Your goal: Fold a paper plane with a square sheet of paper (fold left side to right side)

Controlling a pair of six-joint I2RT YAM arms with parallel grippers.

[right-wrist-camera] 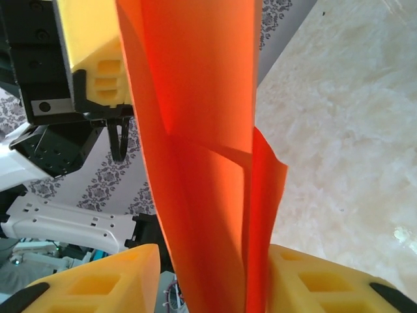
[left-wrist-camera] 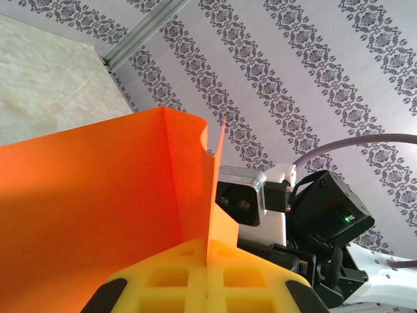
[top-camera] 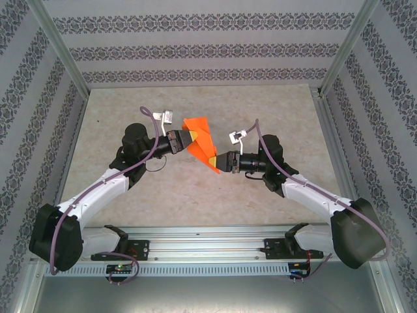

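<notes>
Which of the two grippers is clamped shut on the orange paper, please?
The left gripper: it is closed tight on the orange paper, while the right gripper stands open around it.

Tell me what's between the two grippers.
The paper: it spans from the left gripper to the right gripper, seen in the top view.

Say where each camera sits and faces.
Top external: above and behind, looking down at the table; left arm and right arm show, meeting at the orange paper.
Left wrist: past its jaws, toward the right arm and wall.
Right wrist: between its jaws, toward the left arm.
Shared: both wrist views catch the paper and the opposite arm.
</notes>
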